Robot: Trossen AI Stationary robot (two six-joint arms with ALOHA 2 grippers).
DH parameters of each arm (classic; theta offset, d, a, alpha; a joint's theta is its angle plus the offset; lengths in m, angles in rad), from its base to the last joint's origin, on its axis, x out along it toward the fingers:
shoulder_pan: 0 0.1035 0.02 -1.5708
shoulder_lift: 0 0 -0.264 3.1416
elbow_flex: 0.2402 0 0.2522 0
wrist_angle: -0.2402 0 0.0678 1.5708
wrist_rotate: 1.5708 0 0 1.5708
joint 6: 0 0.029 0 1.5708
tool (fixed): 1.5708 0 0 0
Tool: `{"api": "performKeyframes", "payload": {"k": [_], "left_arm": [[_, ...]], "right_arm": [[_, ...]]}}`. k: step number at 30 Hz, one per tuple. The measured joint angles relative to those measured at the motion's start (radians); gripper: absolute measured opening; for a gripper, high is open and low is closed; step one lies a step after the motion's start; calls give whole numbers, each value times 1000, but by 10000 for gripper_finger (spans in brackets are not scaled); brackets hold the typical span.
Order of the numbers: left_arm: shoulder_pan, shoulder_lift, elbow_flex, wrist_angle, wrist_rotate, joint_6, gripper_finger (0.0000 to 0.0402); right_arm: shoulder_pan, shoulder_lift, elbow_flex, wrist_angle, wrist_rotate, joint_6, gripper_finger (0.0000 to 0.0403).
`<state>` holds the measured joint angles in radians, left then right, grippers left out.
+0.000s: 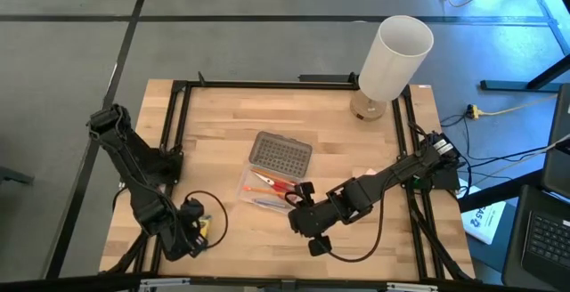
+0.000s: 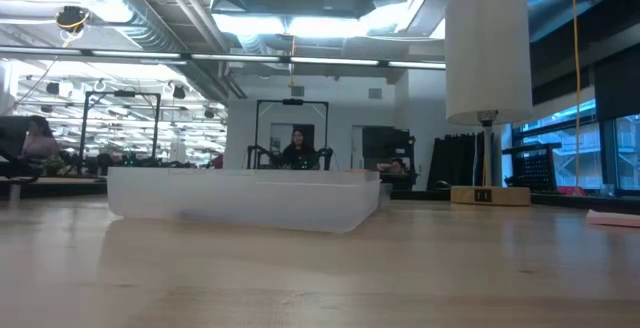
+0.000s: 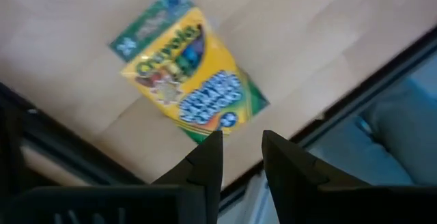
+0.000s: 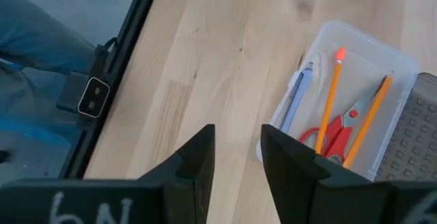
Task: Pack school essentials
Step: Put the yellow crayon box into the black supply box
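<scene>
The green-and-yellow crayon box (image 3: 188, 80) lies flat on the table near its near-left corner, just ahead of my left gripper (image 3: 240, 149), which hovers above it (image 1: 191, 230) with its fingers close together and holds nothing. My right gripper (image 4: 237, 145) hangs partly open and empty beside the near end of the clear box (image 4: 341, 101), also seen from above (image 1: 267, 188). Inside the clear box lie the red-handled scissors (image 4: 334, 132), orange pencils (image 4: 330, 94) and the bluish-purple pen (image 4: 295, 101). A small pink block (image 2: 612, 218) rests on the table at the right.
The grey dotted lid (image 1: 280, 152) lies against the clear box's far side. A tall white cylinder on a wooden base (image 1: 392, 56) stands at the far-right corner. A black frame (image 1: 174, 132) runs around the table's edges. Bare wood lies between the two grippers.
</scene>
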<state>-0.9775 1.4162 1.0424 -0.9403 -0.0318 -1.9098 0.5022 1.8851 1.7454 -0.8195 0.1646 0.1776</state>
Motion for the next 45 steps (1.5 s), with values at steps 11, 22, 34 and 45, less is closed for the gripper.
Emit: {"api": "performKeyframes", "payload": {"k": [11, 22, 34, 45], "left_arm": [[-1, 0, 0, 55, -63, 8, 96], [4, 0, 0, 59, -63, -45, 104], [-7, 36, 0, 56, -28, -235, 321], [-10, 96, 0, 33, -53, -345, 397]], "right_arm": [[0, 0, 0, 0, 0, -1, 121], [0, 0, -1, 0, 0, 0, 121], [0, 0, -1, 1, 0, -1, 121], [0, 0, -1, 1, 0, 0, 121]]}}
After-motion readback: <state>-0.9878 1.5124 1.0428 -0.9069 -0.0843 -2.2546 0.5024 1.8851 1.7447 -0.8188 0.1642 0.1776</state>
